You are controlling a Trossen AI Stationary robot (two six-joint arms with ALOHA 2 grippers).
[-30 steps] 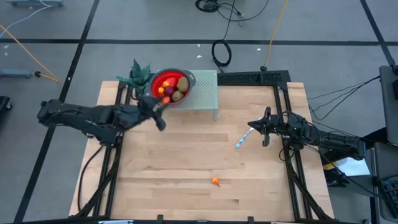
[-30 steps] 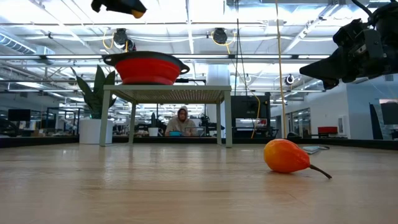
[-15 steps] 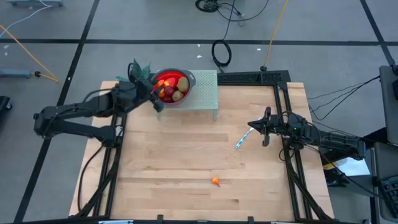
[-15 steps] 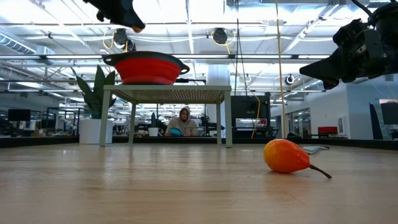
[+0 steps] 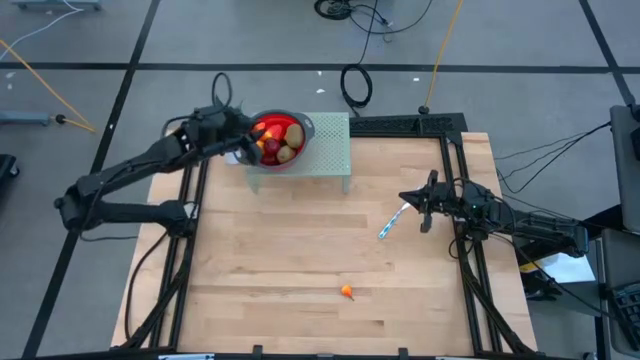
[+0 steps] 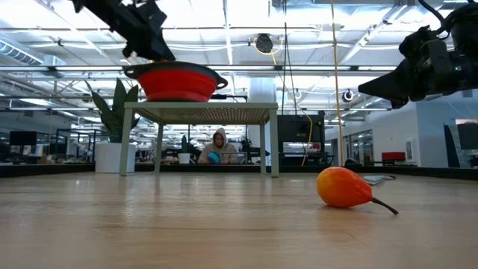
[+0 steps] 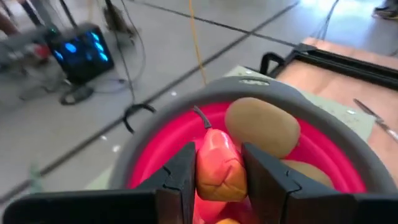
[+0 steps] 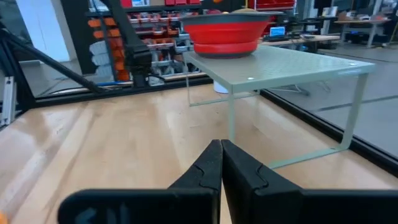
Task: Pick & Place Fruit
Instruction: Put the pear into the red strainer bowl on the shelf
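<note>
Left gripper (image 7: 217,180), red-orange fruit (image 7: 219,168) now over bowl (image 5: 300,150)

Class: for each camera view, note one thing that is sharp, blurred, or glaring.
Low view: orange fruit sharp, ceiling lights glare. Left wrist view: held fruit in the left hand fairly sharp, floor behind blurred. Right wrist view: red bowl clear, background shelves soft.

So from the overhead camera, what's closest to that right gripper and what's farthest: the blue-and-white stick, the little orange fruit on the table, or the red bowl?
Measured from the right gripper, which is shut and empty:
1. Blue-and-white stick, lying just beside it on the table.
2. Little orange fruit, alone near the table's front edge.
3. Red bowl, up on the small stand at the far left, where the left gripper holds a fruit.
</note>
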